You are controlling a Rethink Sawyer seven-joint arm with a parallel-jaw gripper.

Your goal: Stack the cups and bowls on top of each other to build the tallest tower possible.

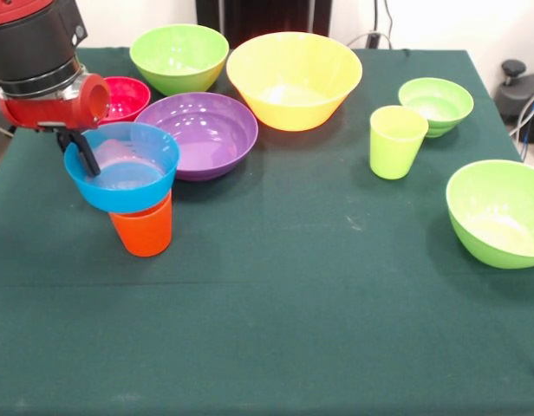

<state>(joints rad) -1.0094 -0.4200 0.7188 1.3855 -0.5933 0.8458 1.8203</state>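
Observation:
A blue bowl (128, 178) is held over an upright orange cup (144, 229) at the table's left. My gripper (80, 154) comes down from the upper left and is shut on the blue bowl's left rim, with one black finger (87, 160) inside the bowl. A lime green cup (395, 141) stands upright at the right of centre. A purple bowl (199, 134), a yellow bowl (293, 80), a magenta bowl (128, 97) and three lime green bowls (179, 56) (437, 104) (498, 213) lie apart on the cloth. No red cup shows.
The table is covered by a dark green cloth (276, 303). The arm's red and black wrist (46, 69) hangs over the table's far left corner, partly in front of the magenta bowl. A black object (518, 91) stands beyond the table's right edge.

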